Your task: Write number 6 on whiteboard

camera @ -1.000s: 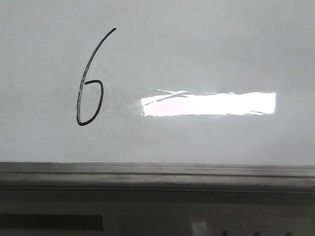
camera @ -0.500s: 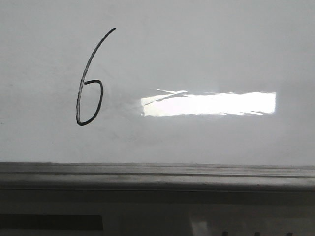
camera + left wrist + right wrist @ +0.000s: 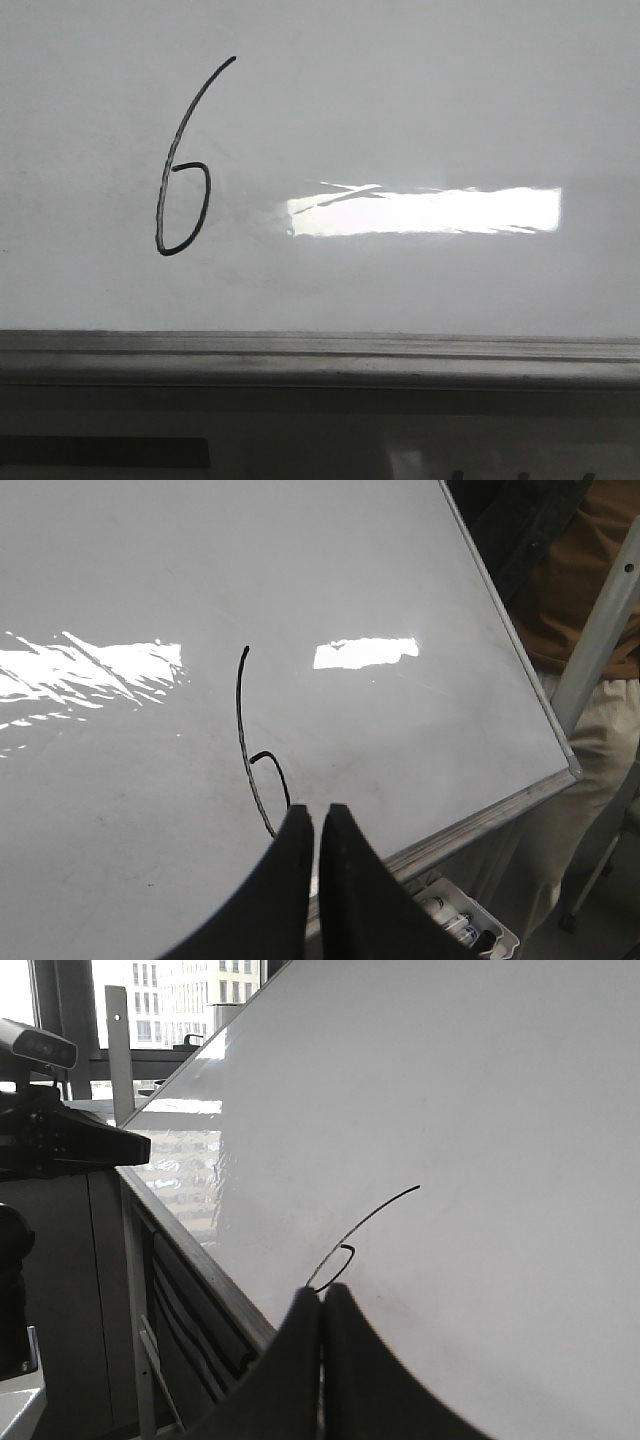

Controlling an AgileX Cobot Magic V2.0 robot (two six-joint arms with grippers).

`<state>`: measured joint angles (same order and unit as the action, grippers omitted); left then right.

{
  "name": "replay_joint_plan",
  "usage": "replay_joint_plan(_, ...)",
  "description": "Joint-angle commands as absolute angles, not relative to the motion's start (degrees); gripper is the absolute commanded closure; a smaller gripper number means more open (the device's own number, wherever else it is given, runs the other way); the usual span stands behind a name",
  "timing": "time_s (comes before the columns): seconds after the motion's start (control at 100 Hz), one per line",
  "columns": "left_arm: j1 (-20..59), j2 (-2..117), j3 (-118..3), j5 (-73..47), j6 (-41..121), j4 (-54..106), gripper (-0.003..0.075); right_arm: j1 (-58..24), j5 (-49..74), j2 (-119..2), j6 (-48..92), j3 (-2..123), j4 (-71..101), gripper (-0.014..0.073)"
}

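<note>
The number 6 is a thin black line on the whiteboard, left of the middle in the front view, with a long slanted stem and a small angular loop. It also shows in the left wrist view and in the right wrist view. My left gripper is shut with nothing between its black fingers, its tips just off the bottom of the 6. My right gripper is shut and empty, its tips over the loop's lower end. No marker shows in either gripper. Neither gripper shows in the front view.
A grey metal rail runs along the board's lower edge. A bright glare patch lies right of the 6. A white tray of markers sits below the rail. A person in brown and a metal pole stand beside the board.
</note>
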<state>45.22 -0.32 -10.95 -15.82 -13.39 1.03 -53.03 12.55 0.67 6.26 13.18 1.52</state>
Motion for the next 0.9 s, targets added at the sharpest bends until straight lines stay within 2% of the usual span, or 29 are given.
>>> replay_joint_plan(0.0, 45.1, -1.3, -11.9, -11.6, -13.4, 1.2, 0.0741, -53.0, 8.3, 1.2, 6.5, 14.7, 1.0, 0.0658)
replay_joint_plan(0.23, 39.6, -1.3, -8.4, -11.6, -13.4, -8.9, 0.0741, -53.0, 8.3, 1.2, 6.5, 14.7, 1.0, 0.0658)
replay_joint_plan(0.57, 11.7, -1.3, -3.3, -11.1, -13.4, -5.6, 0.0741, -53.0, 8.3, 1.2, 6.5, 14.7, 1.0, 0.0657)
replay_joint_plan(0.68, 3.5, -1.3, -0.5, -11.0, -13.4, 1.1, 0.0741, -53.0, 8.3, 1.2, 6.5, 14.7, 1.0, 0.0658)
replay_joint_plan(0.75, -0.4, -1.3, 1.5, -10.9, -13.4, 2.5, 0.0741, -53.0, 8.3, 1.2, 6.5, 14.7, 1.0, 0.0658)
replay_joint_plan(0.81, -2.6, -1.3, 1.3, -15.8, -13.4, 1.9, 0.0741, -53.0, 8.3, 1.2, 6.5, 14.7, 1.0, 0.0658)
replay_joint_plan(0.89, -3.8, -1.5, 1.4, -16.7, -13.4, 1.6, 0.0741, -53.0, 8.3, 1.2, 6.5, 14.7, 1.0, 0.0658)
